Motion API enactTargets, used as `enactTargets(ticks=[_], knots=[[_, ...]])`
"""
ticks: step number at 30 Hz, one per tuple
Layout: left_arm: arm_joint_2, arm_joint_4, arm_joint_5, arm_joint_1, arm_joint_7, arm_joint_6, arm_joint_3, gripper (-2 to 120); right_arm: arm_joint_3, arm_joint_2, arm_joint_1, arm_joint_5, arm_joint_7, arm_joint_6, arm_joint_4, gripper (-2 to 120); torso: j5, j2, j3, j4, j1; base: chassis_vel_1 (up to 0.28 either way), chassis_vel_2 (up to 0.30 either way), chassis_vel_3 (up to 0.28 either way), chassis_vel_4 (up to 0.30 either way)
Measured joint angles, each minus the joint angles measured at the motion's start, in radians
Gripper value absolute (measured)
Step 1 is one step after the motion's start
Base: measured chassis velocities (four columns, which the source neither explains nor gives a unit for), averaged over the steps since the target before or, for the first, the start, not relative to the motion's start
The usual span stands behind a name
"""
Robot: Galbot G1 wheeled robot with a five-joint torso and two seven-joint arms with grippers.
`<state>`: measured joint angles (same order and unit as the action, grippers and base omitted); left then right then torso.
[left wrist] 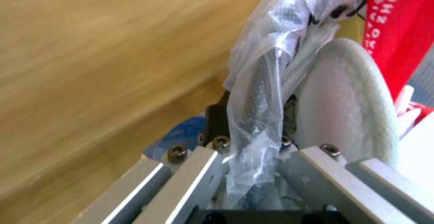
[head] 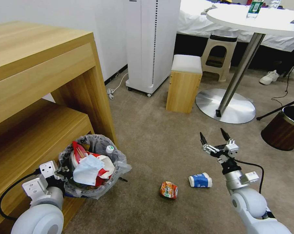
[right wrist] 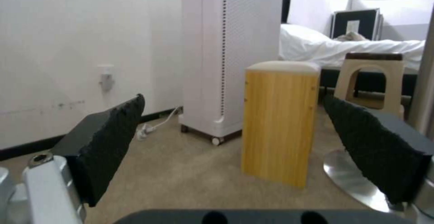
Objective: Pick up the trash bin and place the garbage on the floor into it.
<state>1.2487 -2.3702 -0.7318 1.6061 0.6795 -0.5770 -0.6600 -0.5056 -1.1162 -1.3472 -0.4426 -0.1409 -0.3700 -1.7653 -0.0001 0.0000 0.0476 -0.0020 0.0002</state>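
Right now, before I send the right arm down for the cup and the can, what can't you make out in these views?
- Bottom of the small black bag-lined trash bin: head view, hidden by heaped litter.
- Left gripper: shut on the bin's rim; left wrist view, crinkly bag covers the contact.
- Crushed orange can and blue-white cup on the tan carpet: print too small.
- Open right gripper: its height above the carpet is unclear.

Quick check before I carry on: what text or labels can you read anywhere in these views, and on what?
"ZHOU": white letters, part of a longer word, on the red wrapper in the trash bin, which the left gripper holds by the rim.
Blue-white cup: print too small.
Orange can: crushed, unreadable.
Green bottle label on the table: too small.
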Motion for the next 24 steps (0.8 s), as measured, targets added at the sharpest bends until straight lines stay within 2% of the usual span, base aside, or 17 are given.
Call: enactTargets(ticks=[11, 16, 18, 22, 24], knots=[[-0.009, 0.003, -0.003, 0.008, 0.005, -0.001, 0.001, 0, 0.004, -0.011, -0.004, 0.010, -0.013, -0.015, 0.012, 100, 0.0000, 0.000, 0.000, 0.0000, 0.000, 0.012, -0.009, -0.009, 0.011], [-0.053, -0.031, -0.063, 0.078, 0.045, -0.050, 0.024, 0, 0.027, 0.021, -0.015, 0.057, 0.001, -0.003, 0.023, 100, 0.0000, 0.000, 0.000, 0.0000, 0.000, 0.000, 0.000, 0.000, 0.000], [-0.076, -0.048, -0.116, 0.120, 0.078, -0.076, 0.037, 0, 0.042, 0.040, -0.018, 0.084, -0.008, 0.017, 0.033, 100, 0.0002, 0.000, 0.000, 0.0000, 0.000, 0.000, 0.000, 0.000, 0.000], [-0.090, -0.058, -0.167, 0.146, 0.097, -0.094, 0.044, 0, 0.059, 0.058, -0.018, 0.110, -0.015, 0.057, 0.041, 100, 0.0001, 0.000, 0.000, 0.0001, 0.000, 0.000, 0.000, 0.000, 0.000], [-0.094, -0.059, -0.187, 0.159, 0.106, -0.097, 0.047, 0, 0.084, 0.082, -0.017, 0.135, -0.028, 0.120, 0.050, 100, 0.0002, 0.000, 0.000, 0.0000, 0.000, 0.000, 0.000, 0.000, 0.000]])
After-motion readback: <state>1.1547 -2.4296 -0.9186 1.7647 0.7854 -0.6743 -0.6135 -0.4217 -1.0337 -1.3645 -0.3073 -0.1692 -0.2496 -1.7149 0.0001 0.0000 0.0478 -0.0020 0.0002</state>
